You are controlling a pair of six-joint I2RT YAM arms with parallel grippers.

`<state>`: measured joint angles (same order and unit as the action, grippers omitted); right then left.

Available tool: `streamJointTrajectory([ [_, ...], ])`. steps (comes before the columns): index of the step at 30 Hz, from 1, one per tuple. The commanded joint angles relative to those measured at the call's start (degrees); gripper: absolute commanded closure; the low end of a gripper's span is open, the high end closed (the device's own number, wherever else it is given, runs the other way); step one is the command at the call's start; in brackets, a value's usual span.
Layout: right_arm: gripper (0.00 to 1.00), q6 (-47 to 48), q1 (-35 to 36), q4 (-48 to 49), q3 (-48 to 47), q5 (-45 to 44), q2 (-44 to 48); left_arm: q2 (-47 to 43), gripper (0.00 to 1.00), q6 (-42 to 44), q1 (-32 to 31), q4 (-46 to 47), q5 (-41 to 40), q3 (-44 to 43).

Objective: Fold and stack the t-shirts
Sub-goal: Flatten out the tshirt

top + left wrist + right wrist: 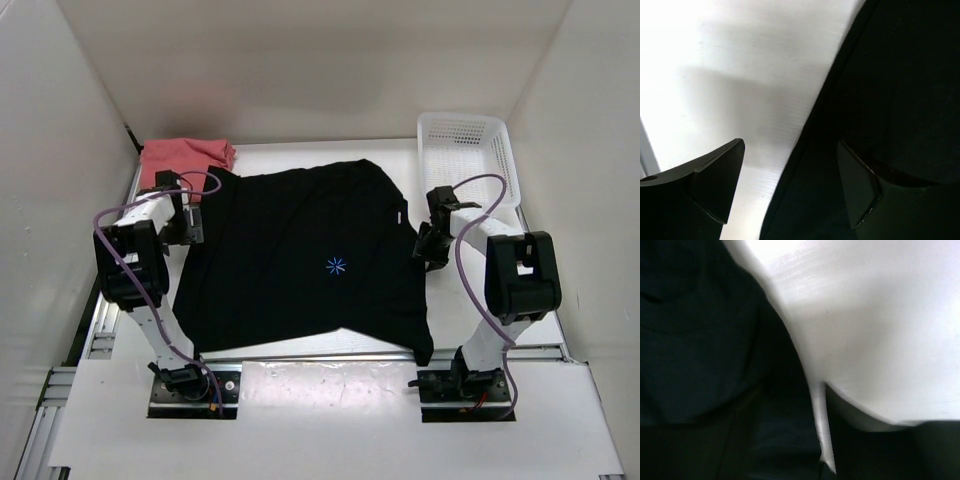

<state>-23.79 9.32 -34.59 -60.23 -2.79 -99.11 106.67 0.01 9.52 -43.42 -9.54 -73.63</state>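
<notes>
Straddling the left edge of the black t-shirt (pixel 300 260), my left hand (pixel 790 167) stands wide open, one finger over bare desk (pixel 320 152), the other over cloth, gripping nothing. My right hand (pixel 430 248) sits at the shirt's right edge; it is open, though how far, and whether it is moving, I cannot tell. The shirt lies spread mid-desk, a small blue starburst mark (pixel 336 265) near its centre. A salmon pink t-shirt (pixel 185 155) lies bunched far left, a white basket (pixel 465 135) far right.

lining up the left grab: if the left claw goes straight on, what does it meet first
Probably the side edge of the black t-shirt: one finger is over cloth, the other over bare table; depth unclear.
</notes>
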Motion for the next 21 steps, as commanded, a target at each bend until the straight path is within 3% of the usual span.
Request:
streamJointTrajectory([
  [1, 0.58, -2.91, -0.36, 3.04, -0.77, 2.7, -2.84, -0.24, 0.15, -0.01, -0.38, 2.45, 1.98, 1.11],
  [2, 0.67, -2.93, -0.36, 3.04, -0.25, 2.7, -2.84, -0.24, 0.15, -0.01, -0.38, 3.16, 1.98, 1.12],
  [3, 0.89, -4.49, -0.36, 3.04, -0.24, 2.7, -2.84, -0.24, 0.15, -0.01, -0.38, 3.16, 1.98, 1.64],
  [4, 0.98, -5.21, -0.36, 3.04, 0.28, 0.87, -2.84, -0.24, 0.15, -0.01, -0.38, 3.16, 1.98, 1.64],
  [5, 1.0, -6.0, -0.36, 3.04, 1.16, -0.02, -2.32, -0.24, 0.15, -0.01, -0.38, 3.16, 1.98, 1.64],
  [11, 1.0, -14.61, -6.94, -2.58, 7.56, -6.0, 5.49, -3.22, 0.15, -0.01, -0.38, 3.78, 3.3, 2.78],
  [16, 1.0, -14.36, -13.35, -4.61, 12.06, -9.77, 11.65, -3.84, 0.15, -0.01, -1.69, 3.78, 5.13, 3.4],
  [21, 1.0, -12.78, -15.82, -5.84, 12.59, -10.31, 13.5, -1.3, 0.15, -0.01, -1.7, 3.78, 8.92, -2.04],
])
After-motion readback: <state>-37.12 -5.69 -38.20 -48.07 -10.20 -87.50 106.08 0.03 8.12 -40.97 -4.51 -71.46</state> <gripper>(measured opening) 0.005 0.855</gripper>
